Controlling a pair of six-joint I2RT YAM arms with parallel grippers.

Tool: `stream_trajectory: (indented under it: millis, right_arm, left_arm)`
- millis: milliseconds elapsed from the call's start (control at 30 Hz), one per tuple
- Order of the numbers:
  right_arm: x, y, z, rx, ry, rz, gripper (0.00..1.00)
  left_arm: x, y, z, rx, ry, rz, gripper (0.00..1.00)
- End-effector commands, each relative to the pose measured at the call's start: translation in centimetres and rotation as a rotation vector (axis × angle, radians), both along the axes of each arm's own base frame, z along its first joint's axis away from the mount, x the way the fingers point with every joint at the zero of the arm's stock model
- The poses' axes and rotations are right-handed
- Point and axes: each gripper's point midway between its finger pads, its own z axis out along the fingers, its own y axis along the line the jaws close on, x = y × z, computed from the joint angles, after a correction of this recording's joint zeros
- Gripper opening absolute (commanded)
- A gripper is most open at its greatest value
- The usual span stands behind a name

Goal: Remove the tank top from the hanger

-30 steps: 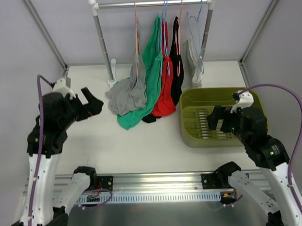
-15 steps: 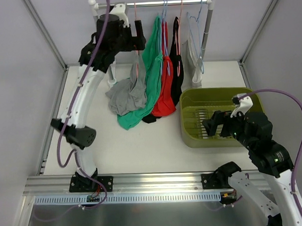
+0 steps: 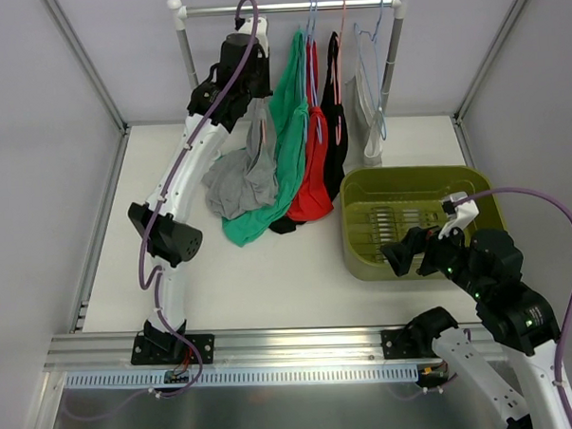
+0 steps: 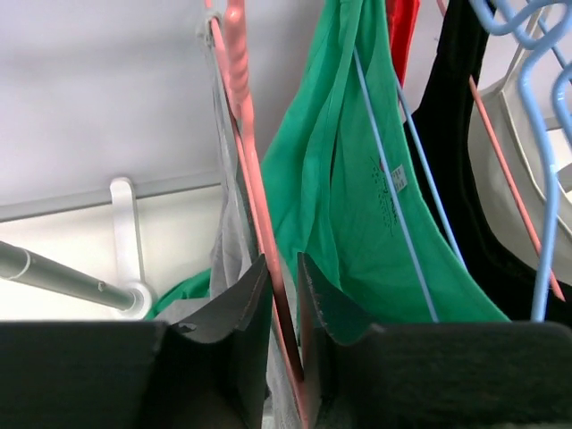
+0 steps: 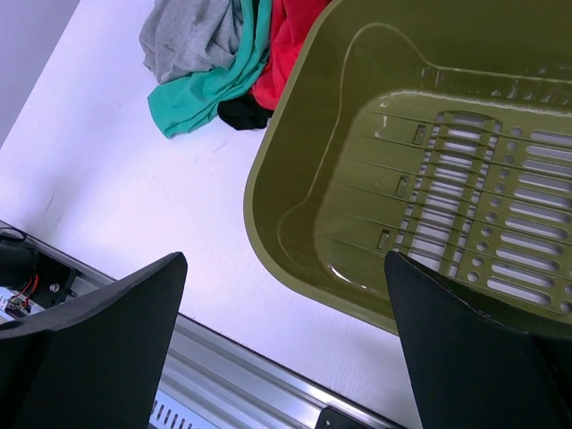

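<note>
Left gripper jaws pinch the pink hanger, steadying the grey tank top for removal. Right gripper hovers, jaws spread.

- I see the top view bright and even. The light is diffuse and comes from above, and the white table nearly washes out.
- Shadows are faint: only a soft grey smudge under the hanging clothes and along the green basket.
- The metal rail at the near edge gives a dull sheen.
- In the left wrist view the left fingers are dark and out of focus. The pink hanger between them is soft, while the green top behind is sharper.
- In the right wrist view the right fingers are black blurs without detail — the basket shows small glossy highlights on its floor.
</note>
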Motion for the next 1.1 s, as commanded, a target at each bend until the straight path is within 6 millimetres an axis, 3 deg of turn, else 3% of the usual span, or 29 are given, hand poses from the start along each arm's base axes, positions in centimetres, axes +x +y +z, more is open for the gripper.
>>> stream_trajectory:
  millis: [0,100,300,533,600,667,700,767,800,867,900,933,1000,1033,1067]
  right_arm:
    - [0.2,0.5,-0.3,-0.003,0.016,0.020,0.99]
    - [0.4,0.8,-0.4,0.001,0.022,0.032,0.99]
    - [0.4,0.6,-0.1,0.006,0.010,0.021,0.99]
    - [0.6,0.6,0.1,0.001,0.008,0.015,1.00]
    - [0.6,0.5,0.3,0.003,0.003,0.012,1.00]
    - [0.6,0.5,0.5,0.002,-0.003,0.013,0.99]
    - [0.6,0.5,0.5,0.002,-0.003,0.011,1.00]
    - [0.5,0.5,0.7,0.006,-0.008,0.015,1.00]
    - [0.5,0.5,1.0,0.010,-0.017,0.017,0.99]
    - [0.4,0.5,1.5,-0.011,-0.045,0.038,1.00]
    - [0.4,0.5,2.0,-0.009,-0.059,0.039,0.99]
    - [0.3,0.5,2.3,-0.013,-0.070,0.050,1.00]
    - [0.2,0.6,2.9,-0.013,-0.085,0.058,0.99]
    - [0.0,0.7,3.4,-0.007,-0.097,0.072,0.99]
    - [0.0,0.9,3.9,-0.005,-0.111,0.086,0.99]
  left_arm:
    - [-1.9,-0.4,6.2,-0.020,-0.158,0.010,0.16]
    - [-2.4,-0.1,7.5,-0.031,-0.187,0.015,0.00]
    - [-2.7,0.2,8.5,-0.027,-0.215,0.010,0.00]
    - [-6.4,3.4,13.6,-0.102,-0.287,0.076,0.00]
    - [-6.8,4.0,13.1,-0.094,-0.275,0.095,0.00]
    - [-8.0,4.7,14.0,-0.095,-0.286,0.091,0.00]
    - [-8.0,4.8,12.9,-0.078,-0.264,0.091,0.00]
    - [-9.9,5.9,14.1,-0.106,-0.278,0.096,0.00]
    - [-10.3,5.7,13.0,-0.096,-0.251,0.077,0.00]
    - [-12.7,7.0,14.6,-0.139,-0.274,0.075,0.00]
    - [-13.1,7.1,13.4,-0.131,-0.249,0.073,0.00]
    - [-15.1,8.2,14.8,-0.163,-0.277,0.069,0.00]
    - [-16.6,8.7,13.9,-0.169,-0.258,0.057,0.00]
    - [-18.9,9.6,15.2,-0.206,-0.286,0.034,0.00]
    - [-20.0,10.0,15.5,-0.219,-0.291,0.021,0.00]
